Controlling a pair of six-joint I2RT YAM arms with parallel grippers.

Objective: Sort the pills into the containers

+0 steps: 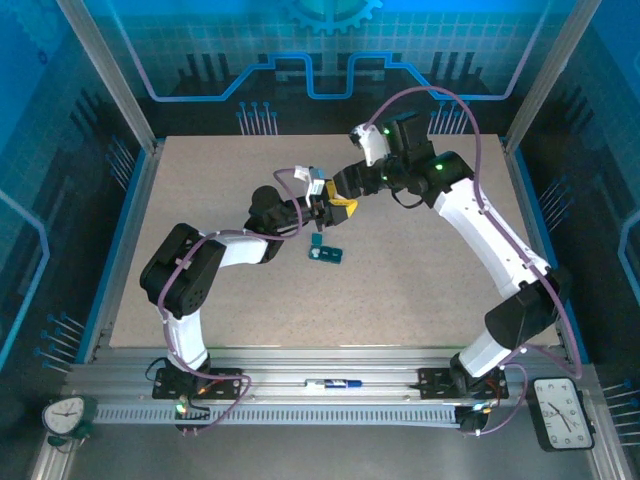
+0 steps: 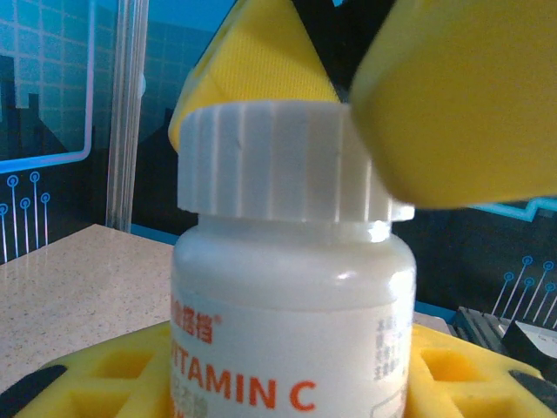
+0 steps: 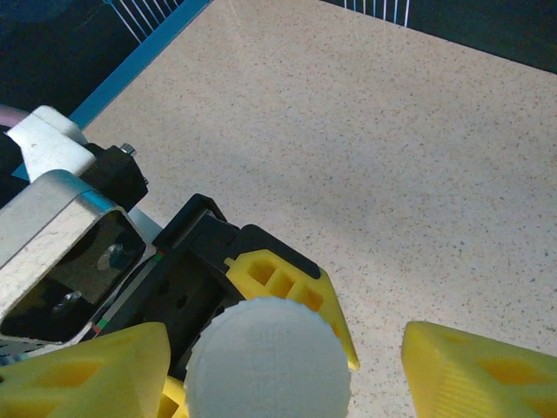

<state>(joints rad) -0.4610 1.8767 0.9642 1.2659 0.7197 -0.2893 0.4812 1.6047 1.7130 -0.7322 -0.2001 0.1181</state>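
Opening step, I judge: left gripper [image 2: 287, 370] clamped on bottle [image 2: 291, 305]; right gripper [image 3: 278, 374] straddles cap [image 3: 268, 357], jaws apart, nothing held. Next: close on cap, unscrew.

White bottle [image 2: 287, 322], orange VITAMIN C lettering, ribbed white cap [image 2: 274, 161]. Yellow gripper fingers [image 2: 461, 96] around it, speckled beige table [image 3: 392, 131] under it, dark teal pill box [image 1: 326, 253] nearby.

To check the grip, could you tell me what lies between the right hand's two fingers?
The bottle's white cap, seen in the right wrist view, close to one finger with a gap before the other.
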